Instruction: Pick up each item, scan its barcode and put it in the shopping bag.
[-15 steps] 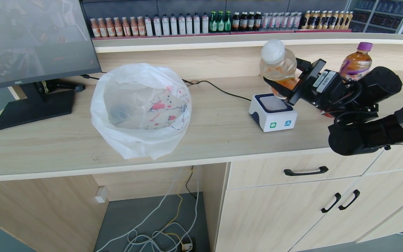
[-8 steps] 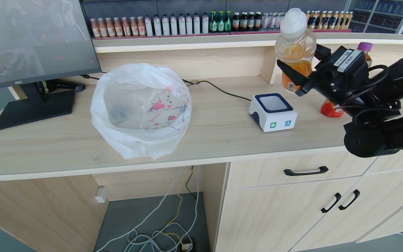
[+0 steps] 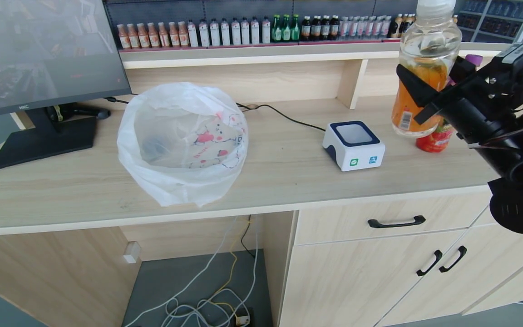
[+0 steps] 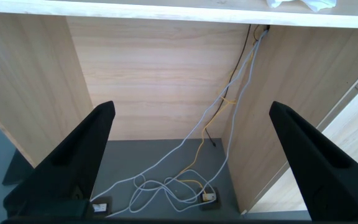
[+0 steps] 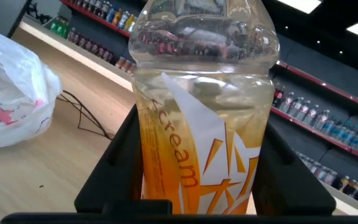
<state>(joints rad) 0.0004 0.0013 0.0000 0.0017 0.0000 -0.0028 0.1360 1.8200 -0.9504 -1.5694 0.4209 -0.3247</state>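
Wooden counter [image 3: 288, 172] with shopping bag [image 3: 182, 141], scanner [image 3: 353, 145], second bottle [image 3: 434, 141]; right tool [image 3: 415, 97] tight on orange bottle [image 3: 418, 68], left tool [image 4: 191, 112] wide open

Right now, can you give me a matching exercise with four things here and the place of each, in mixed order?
1 orange bottle
2 shopping bag
3 scanner
4 left gripper

A on the counter beside the monitor
B open, facing the cables under the counter
C held in the right gripper
D on the counter between bag and bottle

Pairs: 1-C, 2-A, 3-D, 4-B
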